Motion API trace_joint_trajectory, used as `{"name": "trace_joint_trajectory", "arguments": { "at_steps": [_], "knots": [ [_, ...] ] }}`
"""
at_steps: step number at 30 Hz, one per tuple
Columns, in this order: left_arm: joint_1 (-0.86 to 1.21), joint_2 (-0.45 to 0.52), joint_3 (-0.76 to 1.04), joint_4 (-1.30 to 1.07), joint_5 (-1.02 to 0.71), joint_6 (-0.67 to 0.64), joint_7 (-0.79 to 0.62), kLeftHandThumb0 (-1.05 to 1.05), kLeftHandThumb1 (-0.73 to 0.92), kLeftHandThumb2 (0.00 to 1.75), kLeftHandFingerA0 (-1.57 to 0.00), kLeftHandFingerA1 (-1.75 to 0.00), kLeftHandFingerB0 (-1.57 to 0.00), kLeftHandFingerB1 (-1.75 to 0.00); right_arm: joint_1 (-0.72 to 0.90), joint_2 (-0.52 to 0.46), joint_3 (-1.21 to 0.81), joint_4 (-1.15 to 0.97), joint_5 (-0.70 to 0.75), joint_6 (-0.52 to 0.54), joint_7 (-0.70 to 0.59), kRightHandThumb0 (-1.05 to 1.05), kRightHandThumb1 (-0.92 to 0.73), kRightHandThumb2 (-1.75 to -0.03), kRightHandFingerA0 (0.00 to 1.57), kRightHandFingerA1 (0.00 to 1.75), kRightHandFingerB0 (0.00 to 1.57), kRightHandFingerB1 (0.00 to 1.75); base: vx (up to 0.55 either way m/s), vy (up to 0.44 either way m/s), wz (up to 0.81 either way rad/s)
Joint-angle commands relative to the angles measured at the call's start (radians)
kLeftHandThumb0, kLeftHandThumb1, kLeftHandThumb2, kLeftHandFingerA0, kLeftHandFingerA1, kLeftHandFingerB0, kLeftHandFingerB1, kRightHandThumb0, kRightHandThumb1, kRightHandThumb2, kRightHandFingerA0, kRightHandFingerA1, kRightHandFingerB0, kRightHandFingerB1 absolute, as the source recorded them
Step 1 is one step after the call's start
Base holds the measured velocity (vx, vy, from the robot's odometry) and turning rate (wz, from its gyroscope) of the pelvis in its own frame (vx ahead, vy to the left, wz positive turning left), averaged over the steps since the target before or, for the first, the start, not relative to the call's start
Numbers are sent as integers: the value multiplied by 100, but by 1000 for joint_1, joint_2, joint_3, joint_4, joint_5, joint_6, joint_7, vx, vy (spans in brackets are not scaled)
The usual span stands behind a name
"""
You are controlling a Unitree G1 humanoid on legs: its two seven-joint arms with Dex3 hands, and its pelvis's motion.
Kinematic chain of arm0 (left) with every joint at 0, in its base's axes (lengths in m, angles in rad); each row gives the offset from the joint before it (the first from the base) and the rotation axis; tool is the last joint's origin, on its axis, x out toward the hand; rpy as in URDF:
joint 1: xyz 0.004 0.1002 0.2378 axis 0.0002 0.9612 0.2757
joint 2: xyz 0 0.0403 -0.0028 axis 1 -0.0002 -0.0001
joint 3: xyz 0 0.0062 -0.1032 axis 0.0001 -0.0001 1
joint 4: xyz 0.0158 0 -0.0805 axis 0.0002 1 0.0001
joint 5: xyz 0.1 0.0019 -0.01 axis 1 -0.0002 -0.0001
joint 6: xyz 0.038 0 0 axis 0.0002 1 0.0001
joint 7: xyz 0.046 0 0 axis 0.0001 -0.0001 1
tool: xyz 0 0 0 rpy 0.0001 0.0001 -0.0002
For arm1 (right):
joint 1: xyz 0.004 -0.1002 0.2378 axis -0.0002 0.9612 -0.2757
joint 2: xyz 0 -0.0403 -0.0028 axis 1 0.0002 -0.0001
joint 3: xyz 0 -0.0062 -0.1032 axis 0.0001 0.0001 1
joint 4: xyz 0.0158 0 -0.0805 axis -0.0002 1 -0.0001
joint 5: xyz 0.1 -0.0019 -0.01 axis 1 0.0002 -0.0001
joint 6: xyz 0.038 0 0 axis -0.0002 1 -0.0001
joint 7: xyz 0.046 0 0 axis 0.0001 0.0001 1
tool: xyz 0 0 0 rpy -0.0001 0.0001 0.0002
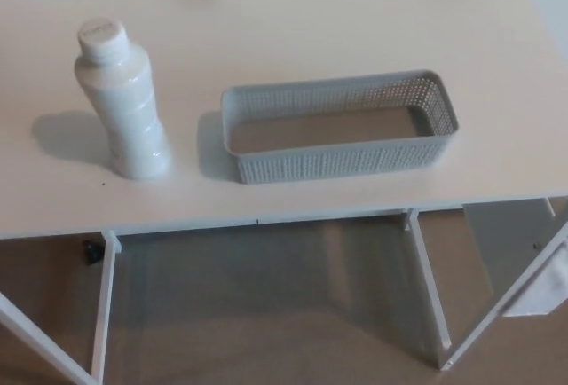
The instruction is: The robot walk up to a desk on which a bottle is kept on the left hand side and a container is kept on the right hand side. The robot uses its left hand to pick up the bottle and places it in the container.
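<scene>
Head view, bottle [122,101]: you have it upright, left of frame, on the worktop [293,30], capped, untouched.
Head view, container [340,137]: centre-right, empty, near the bottle but apart from it.
Hands: neither shows in your frame; fingers cannot be told.
Progress: approach seems near complete; your pick-up and placing remain.

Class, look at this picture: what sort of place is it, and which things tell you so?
Probably an indoor room, perhaps an office or lab: a plain white desk on thin legs, beige carpet-like floor, and pale cabinet doors behind.
</scene>
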Motion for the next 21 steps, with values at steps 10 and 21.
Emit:
{"name": "trace_joint_trajectory", "arguments": {
  "at_steps": [10,21],
  "knots": [
    [-18,46,9,7,16,3,22,-65,17,147,-48,-46,-36,-46,-8,-4,-8,40,9,-43,21,-56,-29,-70,52,61,39,50,-22,-14,-8],
    [-38,43,6,-2,16,6,31,-71,22,133,-47,-52,-45,-56,-19,1,3,32,3,-56,13,-55,-28,-70,53,62,39,51,66,216,-12]
  ]
}}
